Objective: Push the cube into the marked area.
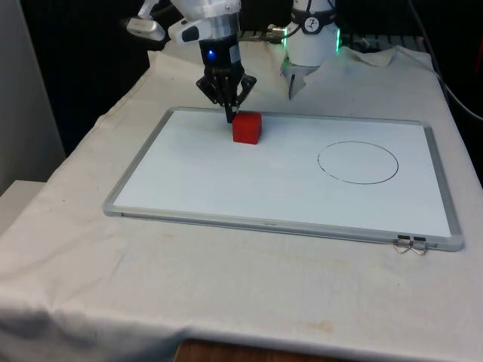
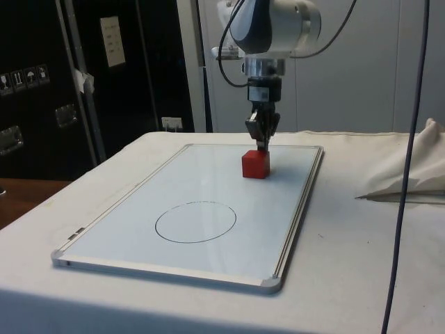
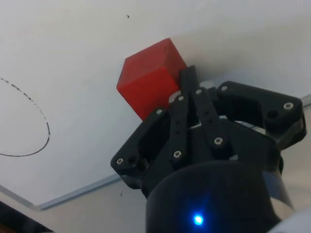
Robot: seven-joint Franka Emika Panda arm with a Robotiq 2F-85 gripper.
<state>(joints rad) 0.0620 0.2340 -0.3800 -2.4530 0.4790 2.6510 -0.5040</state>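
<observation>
Desk [image 1: 68, 249]: draped in a white cloth; it carries the whiteboard.
Whiteboard [image 1: 211, 188]: lies flat with a metal frame, long axis running across the front view.
Marked area [image 1: 358, 162]: a thin black circle drawn on the board, towards the front view's right; nothing inside it.
Hand [image 1: 229, 113]: black, pointing straight down, fingers pressed together into a single narrow tip, holding nothing. The tip is low, at the cube's far upper edge on the front view's left side; the wrist view shows it right against the cube.
Cube [image 1: 247, 127]: red, sitting flat on the board near its far edge, well apart from the circle.
Key relation: from the hand, the cube lies on the side facing the circle, though not squarely; the circle sits towards the front view's right and somewhat nearer the camera. In the side view the cube [image 2: 255, 165] is beyond the circle [image 2: 195, 222], with the hand [image 2: 263, 142] on its far side.
Judgement: contact looks made or nearly so; the push has barely begun. An off-centre tip could turn the cube, so the line may need correcting.
</observation>
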